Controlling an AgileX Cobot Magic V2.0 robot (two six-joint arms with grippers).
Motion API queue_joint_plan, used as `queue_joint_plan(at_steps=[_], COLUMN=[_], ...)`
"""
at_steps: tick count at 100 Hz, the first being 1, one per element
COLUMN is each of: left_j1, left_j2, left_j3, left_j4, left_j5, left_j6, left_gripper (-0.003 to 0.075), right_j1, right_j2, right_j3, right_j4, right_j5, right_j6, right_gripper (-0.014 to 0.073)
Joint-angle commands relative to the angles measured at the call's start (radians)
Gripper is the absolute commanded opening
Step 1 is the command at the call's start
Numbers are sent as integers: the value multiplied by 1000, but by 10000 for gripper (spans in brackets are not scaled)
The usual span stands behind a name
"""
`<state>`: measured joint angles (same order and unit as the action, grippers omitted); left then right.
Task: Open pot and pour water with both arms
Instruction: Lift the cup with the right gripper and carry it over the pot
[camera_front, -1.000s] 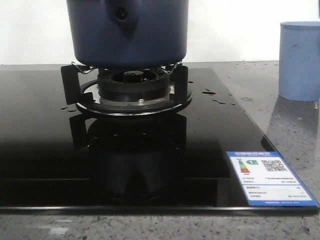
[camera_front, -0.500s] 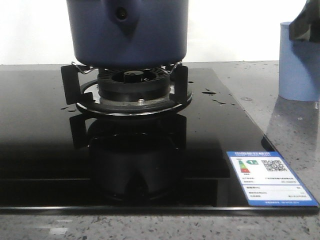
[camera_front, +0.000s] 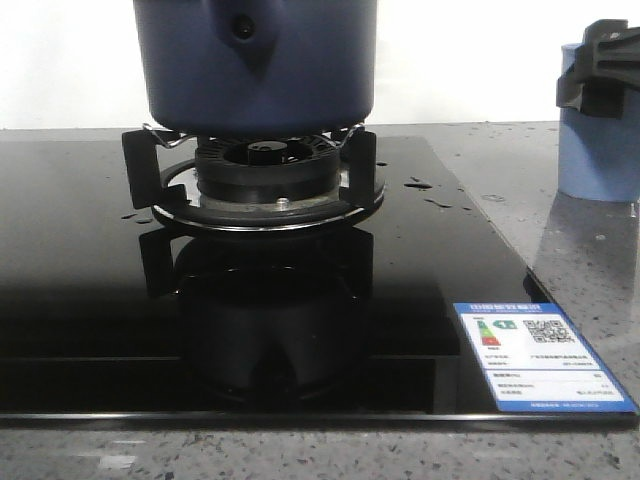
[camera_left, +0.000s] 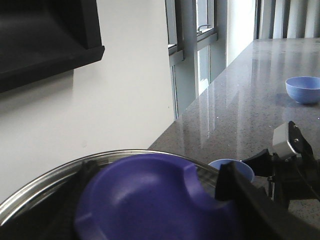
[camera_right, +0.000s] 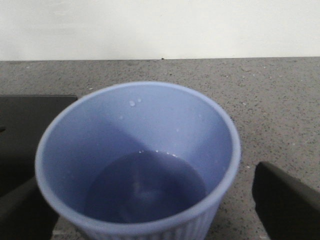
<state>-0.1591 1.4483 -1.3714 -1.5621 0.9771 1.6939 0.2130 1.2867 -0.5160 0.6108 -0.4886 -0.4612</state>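
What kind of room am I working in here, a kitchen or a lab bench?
Most likely a kitchen: a black glass gas hob with a burner carrying the pot, set into a speckled stone counter, with windows behind.

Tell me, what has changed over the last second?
The right gripper has come into the front view from the upper right and dropped to the pale blue cup, its fingers either side, not yet gripping. The pot, burner and droplets have stayed put.
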Motion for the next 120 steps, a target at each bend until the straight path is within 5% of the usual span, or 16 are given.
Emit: queue_joint_plan(at_steps=[1,32,68,120], left_j1=[1,1,1,1], left_j2=[-44,-44,-44,-58], left_j3=[-41,-41,-41,-41], left_j4=[-101,-101,-100,-108], left_j5=[15,15,31,13], left_j6=[-7,-7,-7,-7], left_gripper=[274,274,274,274], right_j1=[-1,-1,-1,-1], right_j2=[10,91,101,-123], right_j3=[-29,-29,-29,-43], right_j4=[-33,-139,-190,-436], right_j5=[-127,-194,-256,-208], right_j6=[34,193,199,199], right_gripper=[665,649,308,308])
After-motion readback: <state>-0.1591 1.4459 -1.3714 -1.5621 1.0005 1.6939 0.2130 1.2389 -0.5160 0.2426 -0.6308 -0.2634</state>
